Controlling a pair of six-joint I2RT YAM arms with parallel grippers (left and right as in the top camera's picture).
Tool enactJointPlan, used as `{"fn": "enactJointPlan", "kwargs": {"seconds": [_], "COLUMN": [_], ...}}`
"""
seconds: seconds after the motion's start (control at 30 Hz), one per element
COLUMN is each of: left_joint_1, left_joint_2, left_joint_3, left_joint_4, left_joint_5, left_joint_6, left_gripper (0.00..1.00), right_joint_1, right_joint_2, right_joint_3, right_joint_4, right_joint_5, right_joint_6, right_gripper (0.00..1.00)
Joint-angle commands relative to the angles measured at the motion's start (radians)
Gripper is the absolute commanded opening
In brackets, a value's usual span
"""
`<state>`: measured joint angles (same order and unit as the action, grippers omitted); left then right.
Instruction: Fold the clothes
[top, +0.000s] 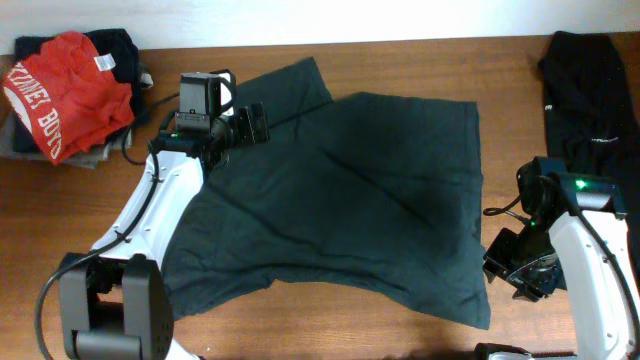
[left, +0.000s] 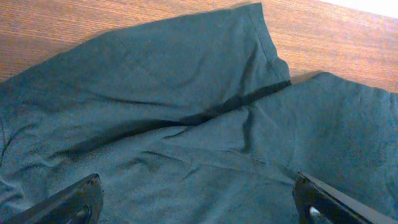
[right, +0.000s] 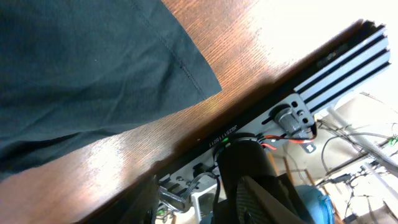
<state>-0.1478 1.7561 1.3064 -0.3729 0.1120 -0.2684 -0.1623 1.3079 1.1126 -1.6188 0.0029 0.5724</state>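
Note:
A dark grey-green T-shirt (top: 350, 190) lies spread flat on the wooden table, with one sleeve pointing to the back left. My left gripper (top: 255, 125) hovers over that sleeve and shoulder, open and empty. In the left wrist view the shirt's body lies between the spread fingers (left: 196, 193), with the sleeve beyond it. My right gripper (top: 525, 275) is off the shirt's front right corner, by the table's front edge. In the right wrist view its fingers (right: 205, 199) are apart and hold nothing, and the shirt's hem corner (right: 74, 56) lies on the wood.
A red shirt with white lettering (top: 60, 90) tops a pile of dark clothes at the back left. A black garment (top: 590, 80) lies at the back right. A black aluminium rail (right: 323, 81) runs along the table's edge near my right gripper.

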Motion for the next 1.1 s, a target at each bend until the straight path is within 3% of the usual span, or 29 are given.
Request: {"fn": "enactJointPlan", "kwargs": {"seconds": [0.0,0.07,0.13,0.23,0.3,0.37,0.4,0.43,0.53,0.6,0.7,0.77,0.9,1.07], "left_joint_1": [0.000,0.000,0.000,0.000,0.000,0.000,0.000,0.000,0.000,0.000,0.000,0.000,-0.031,-0.080], "left_joint_2": [0.003,0.003,0.003,0.003,0.003,0.003,0.003,0.003,-0.004,-0.016,-0.071,-0.135,-0.218,-0.217], "left_joint_3": [0.002,0.002,0.002,0.002,0.002,0.002,0.002,0.002,0.003,0.004,0.005,0.005,0.004,0.003], "left_joint_4": [0.002,0.002,0.002,0.002,0.002,-0.002,-0.010,-0.019,-0.091,-0.148,-0.273,-0.380,-0.546,-0.668], "left_joint_5": [-0.004,-0.004,-0.004,-0.004,-0.004,-0.003,-0.002,0.009,0.146,0.174,0.173,0.174,0.181,0.153], "left_joint_6": [0.016,0.016,0.016,0.016,0.016,0.016,0.016,0.016,0.017,0.017,0.036,0.036,0.039,0.039], "left_gripper": [0.97,0.97,0.97,0.97,0.97,0.96,0.84,0.61,0.08,0.01,0.01,0.00,0.01,0.01], "right_joint_1": [-0.002,-0.002,-0.002,0.006,0.059,0.108,0.148,0.169,0.221,0.213,0.192,0.171,0.160,0.160], "right_joint_2": [-0.011,-0.011,-0.011,-0.010,-0.010,-0.008,-0.002,0.003,0.048,0.094,0.175,0.259,0.398,0.443], "right_joint_3": [0.002,0.003,0.003,0.003,-0.003,-0.010,-0.013,-0.013,-0.013,-0.013,-0.013,-0.013,-0.013,-0.010], "right_joint_4": [0.004,0.011,0.049,0.107,0.182,0.225,0.257,0.276,0.390,0.454,0.563,0.657,0.756,0.750], "right_joint_5": [-0.006,-0.072,-0.229,-0.357,-0.412,-0.422,-0.416,-0.414,-0.363,-0.322,-0.305,-0.308,-0.340,-0.358], "right_joint_6": [0.031,-0.030,-0.214,-0.285,-0.283,-0.253,-0.220,-0.206,-0.189,-0.171,-0.171,-0.171,-0.170,-0.171], "right_gripper": [0.49,0.51,0.59,0.59,0.41,0.32,0.24,0.20,0.19,0.19,0.18,0.10,0.04,0.06]}}
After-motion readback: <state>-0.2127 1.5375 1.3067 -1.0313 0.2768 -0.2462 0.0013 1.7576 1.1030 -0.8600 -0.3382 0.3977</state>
